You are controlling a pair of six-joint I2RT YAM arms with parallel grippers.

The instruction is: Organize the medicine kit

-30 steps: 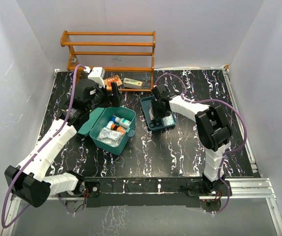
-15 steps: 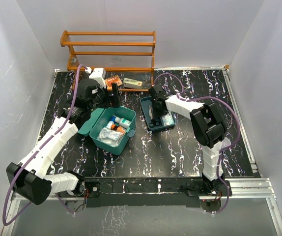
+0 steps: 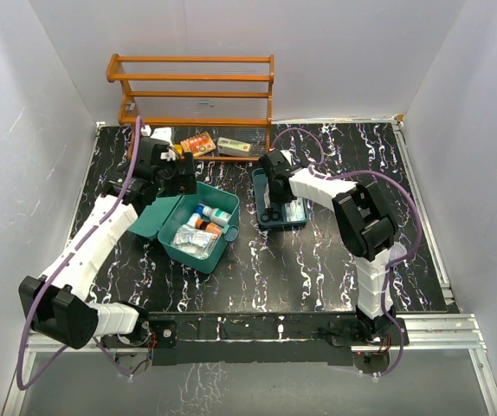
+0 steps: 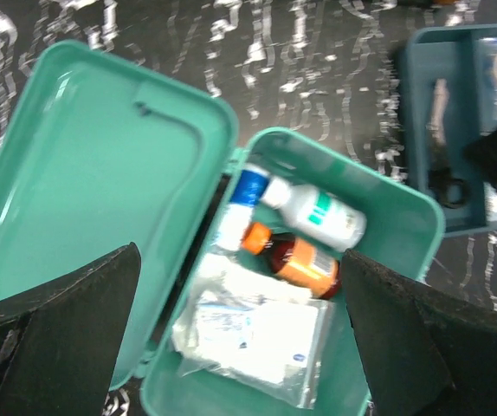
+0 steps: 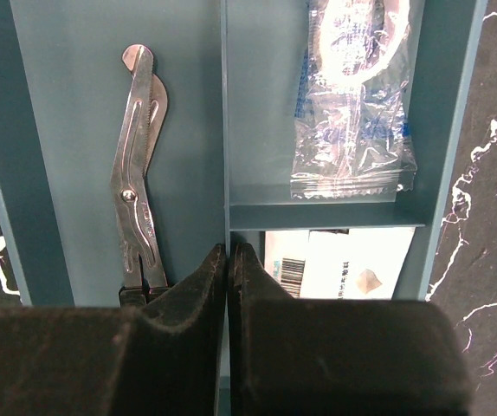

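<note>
The teal-green medicine kit [image 3: 214, 257] stands open left of centre, its lid [image 3: 151, 222] folded out to the left. In the left wrist view the kit [image 4: 407, 211] holds two white bottles, an amber bottle with an orange cap [image 4: 296, 258] and a clear pouch [image 4: 261, 334]. My left gripper [image 3: 182, 173] [image 4: 238, 260] hovers open and empty above the kit's hinge side. My right gripper [image 3: 270, 211] [image 5: 229, 247] is shut on the middle divider of the dark teal tray [image 3: 306, 223] [image 5: 67, 104].
The tray holds a metal scissor-like tool [image 5: 138, 173], a clear pouch [image 5: 352, 104] and a white barcoded packet [image 5: 335, 264]. The orange wooden rack [image 3: 192, 87] stands at the back wall, with an orange box [image 3: 198, 143] and a white box [image 3: 233, 146] on its lowest shelf.
My left gripper has drawn back left from the rack's boxes to above the kit's lid side. My right gripper has shifted slightly left and the tray has turned squarer to the table.
</note>
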